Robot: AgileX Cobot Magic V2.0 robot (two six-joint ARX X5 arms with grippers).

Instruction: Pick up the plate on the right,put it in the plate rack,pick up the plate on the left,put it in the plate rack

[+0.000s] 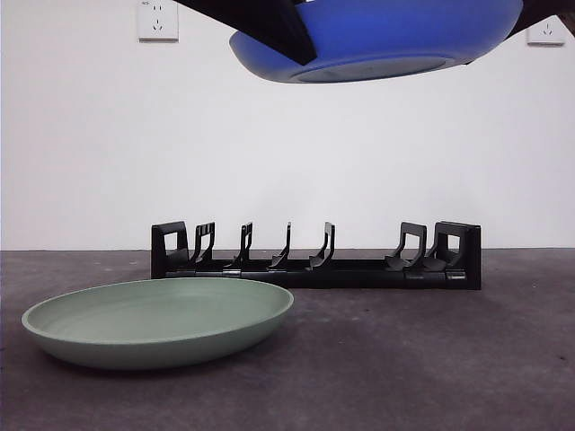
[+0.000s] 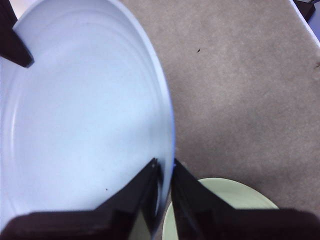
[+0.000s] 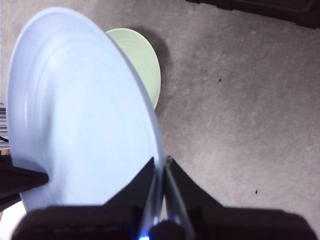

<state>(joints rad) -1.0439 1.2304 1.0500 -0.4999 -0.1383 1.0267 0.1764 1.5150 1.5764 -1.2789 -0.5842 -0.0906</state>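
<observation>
The grey surface (image 1: 431,359) runs back to a white wall (image 1: 359,162) with two sockets high up, one at the left (image 1: 158,20). Above it all, the blue plate (image 1: 386,40) hangs in the air at the top of the front view, its underside showing, slightly tilted. Both arms grip it: the left gripper (image 2: 165,172) has its fingers (image 2: 145,187) clenched on the rim, one on each face of the plate (image 2: 85,110), and the right gripper (image 3: 162,172) pinches the rim of the same plate (image 3: 80,110) on the opposite side. The green plate (image 1: 157,321) lies flat on the surface, in front of the rack's left half, apart from it. The plate rack (image 1: 314,256), black and low with upright dividers, stands behind it near the wall, below the lifted plate, holding no plate.
</observation>
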